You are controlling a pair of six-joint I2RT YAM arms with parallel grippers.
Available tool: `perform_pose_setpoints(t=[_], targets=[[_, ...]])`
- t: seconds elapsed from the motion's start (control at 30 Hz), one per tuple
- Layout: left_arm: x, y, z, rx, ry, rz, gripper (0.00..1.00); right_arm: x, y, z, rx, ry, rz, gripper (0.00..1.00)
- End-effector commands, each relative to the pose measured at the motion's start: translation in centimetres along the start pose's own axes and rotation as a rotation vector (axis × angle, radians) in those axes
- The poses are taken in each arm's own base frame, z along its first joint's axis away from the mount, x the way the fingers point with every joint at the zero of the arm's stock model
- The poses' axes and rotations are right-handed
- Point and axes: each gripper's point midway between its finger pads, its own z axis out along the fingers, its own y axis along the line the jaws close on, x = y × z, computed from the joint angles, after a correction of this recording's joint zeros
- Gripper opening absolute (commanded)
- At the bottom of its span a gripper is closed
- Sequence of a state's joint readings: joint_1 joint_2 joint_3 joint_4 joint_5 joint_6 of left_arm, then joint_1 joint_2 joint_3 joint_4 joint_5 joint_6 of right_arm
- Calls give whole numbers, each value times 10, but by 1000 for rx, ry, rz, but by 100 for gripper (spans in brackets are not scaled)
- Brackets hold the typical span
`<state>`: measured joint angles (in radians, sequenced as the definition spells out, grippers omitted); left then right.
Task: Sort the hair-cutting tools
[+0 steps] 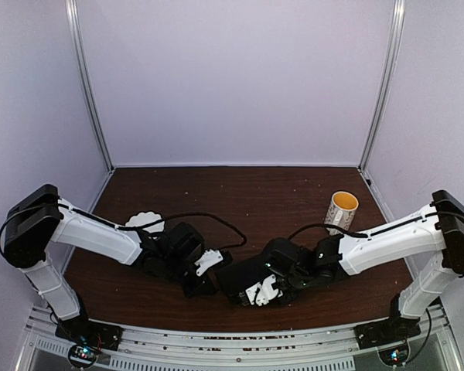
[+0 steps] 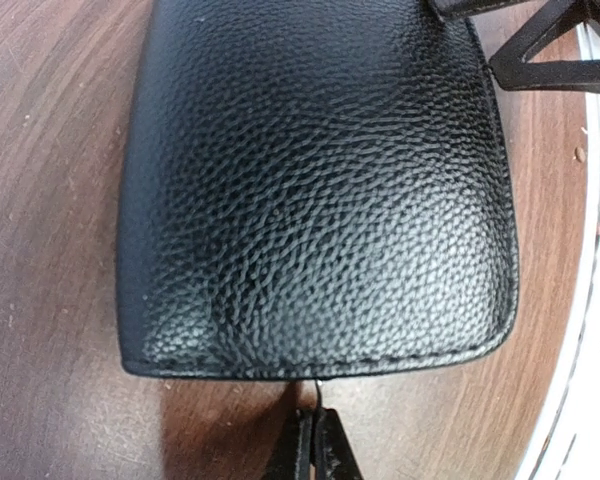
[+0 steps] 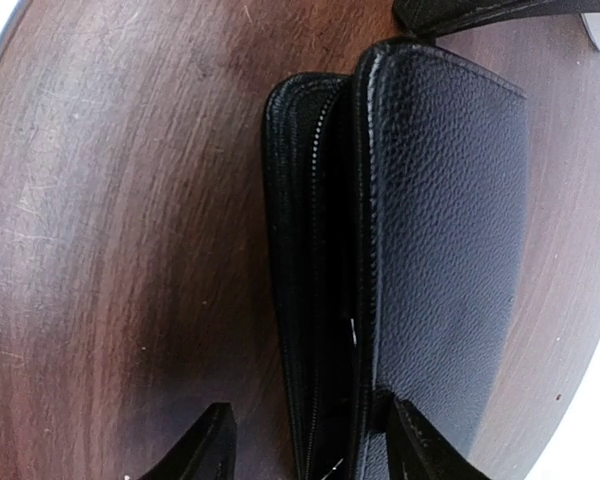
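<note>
The brown surface [image 1: 255, 193] carried a black zip case [image 2: 320, 180], partly unzipped; the hair-cutting tools were hidden from view. The right fingers [image 3: 205, 445] stood apart astride its open edge; the left fingers [image 2: 302, 452] pressed together at its end seam.

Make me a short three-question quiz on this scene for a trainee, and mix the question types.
1. True or false: the left pincer is shut at the edge of the black case.
2. Multiple choice: the right pincer is
A) shut on scissors
B) open, with a finger either side of the case's zip opening
C) raised high, away from the case
3. Fill in: the cup with the yellow inside stands on the ___ arm's side of the table.

Key: 1 true; 2 B; 3 right.
</note>
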<state>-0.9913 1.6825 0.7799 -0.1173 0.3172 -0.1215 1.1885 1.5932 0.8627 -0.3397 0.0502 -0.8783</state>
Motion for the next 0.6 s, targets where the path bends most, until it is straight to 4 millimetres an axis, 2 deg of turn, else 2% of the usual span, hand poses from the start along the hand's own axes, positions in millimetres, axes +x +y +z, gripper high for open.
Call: perform_pose_setpoints(t=[0.0,0.13,0.33,0.57], targets=[[-2,7,0,-40,18,21,0,8,14,7,-62,28,51,52],[-5,2,-4,-19,9,28,0,3,12,14,-60,22,56,48],[-18,-42,-5,147,-34,111,0,7,22,28,-97,36,53,44],[-31,-64,6,273,-59,175,0,8,19,27,-82,24,102,44]])
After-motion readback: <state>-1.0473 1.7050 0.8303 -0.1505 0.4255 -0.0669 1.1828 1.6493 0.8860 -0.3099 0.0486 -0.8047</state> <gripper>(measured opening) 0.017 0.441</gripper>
